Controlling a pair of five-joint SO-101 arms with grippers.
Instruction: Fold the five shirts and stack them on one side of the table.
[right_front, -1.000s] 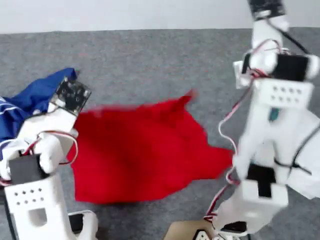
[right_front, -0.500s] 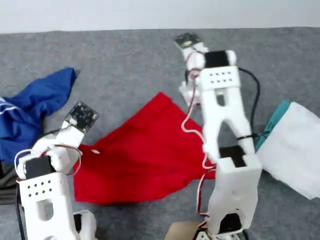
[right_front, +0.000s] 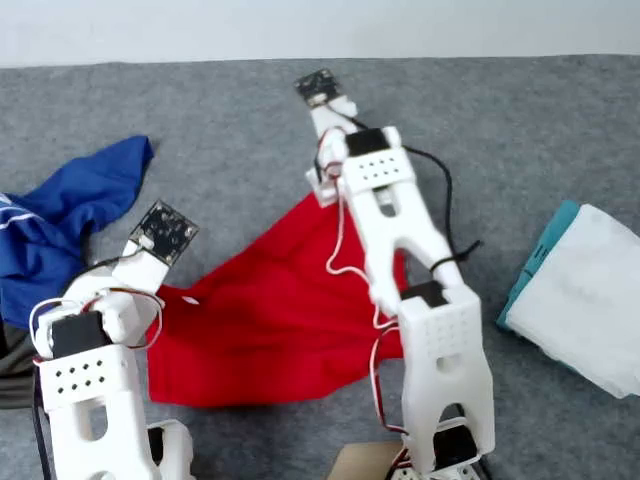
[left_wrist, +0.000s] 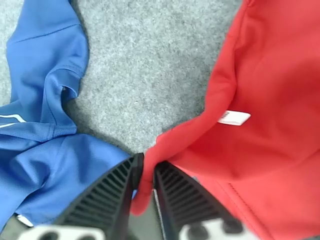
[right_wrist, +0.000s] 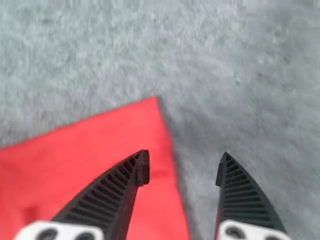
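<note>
Red shirt (right_front: 270, 320) is the biggest thing on the grey worktop (right_front: 220, 110), and it is the one in work now. It lies in the middle, spread mostly flat but with loose edges and one corner pointing away from the arms, so I judge it as not yet folded.

To the left of the red shirt, the blue shirt (right_front: 70, 215) lies crumpled in a heap, and it will also need folding. To the right of the red shirt, well apart from it, a white piece (right_front: 585, 300) rests on a teal piece (right_front: 540, 258). They look flat and squared, so these seem to be two shirts already folded and stacked there. I cannot make out a fifth shirt with certainty. By this judgement, less than half of the task is done.

The left fingers (left_wrist: 112, 192) are closed on the edge of the red shirt at its side next to the blue shirt. A fold of red cloth is pinched between them, and the white label (left_wrist: 233, 117) of the neck is near this place.

The right fingers (right_wrist: 117, 195) stand wide apart above the far corner of the red shirt and hold nothing. One finger is over the red cloth and the other is over the bare worktop, with the edge of the shirt running between them and the corner tip just beyond.
</note>
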